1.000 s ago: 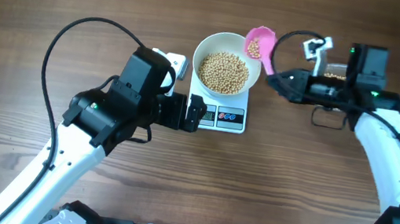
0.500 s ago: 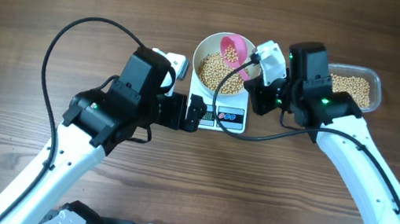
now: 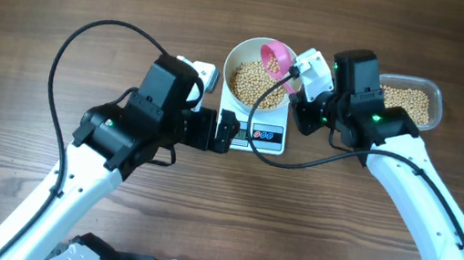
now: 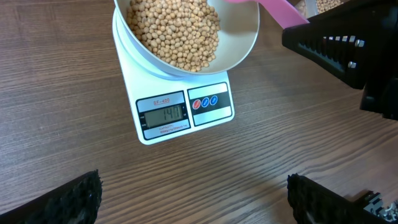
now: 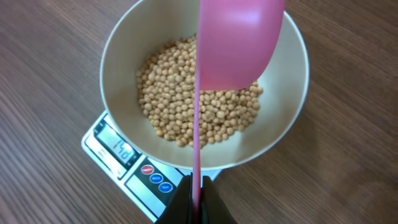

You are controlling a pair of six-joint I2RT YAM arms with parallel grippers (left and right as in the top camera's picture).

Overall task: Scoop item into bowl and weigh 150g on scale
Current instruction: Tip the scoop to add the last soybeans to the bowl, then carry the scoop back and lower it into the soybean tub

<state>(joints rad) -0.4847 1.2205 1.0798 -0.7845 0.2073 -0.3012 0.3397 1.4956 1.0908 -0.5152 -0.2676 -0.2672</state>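
**Holdings at this moment, placed from the scale**

1. Scale (image 4: 180, 112). White and square, flat on the wood table. We read its display as 140, though the last digit is not crisp.
2. Bowl (image 5: 121, 74). White and deep, seated on the scale's platform and overhanging it a little.
3. Beans (image 5: 186, 106). A tan heap fills the bottom of the bowl above the scale. A second stock lies in the clear tub (image 3: 411, 102), beside the scale on its far-right side.
4. Scoop (image 5: 239, 43). Pink, tipped over the bowl and directly above the scale. We can see that a few beans remain in it.
5. Right gripper (image 5: 198, 202). Its fingers are pinched together on the scoop's thin handle, on the tub side of the scale.
6. Left gripper (image 4: 193, 202). Its fingers stand wide apart with nothing between them, just beside the scale on the side away from the tub.

**Hazards we judge from here**

- Overshoot. The gap to the target looks small, so a full scoop would carry the weight past it.
- False reading. If the scoop rests on the bowl's rim or on the heap, it loads the scale.
- Spillage. Beans poured from a height can bounce over the rim and off the scale.
- Handle slip. The narrow pinch may let the scoop roll and dump early.
- Nudge. The idle left fingers could bump the scale if lowered.
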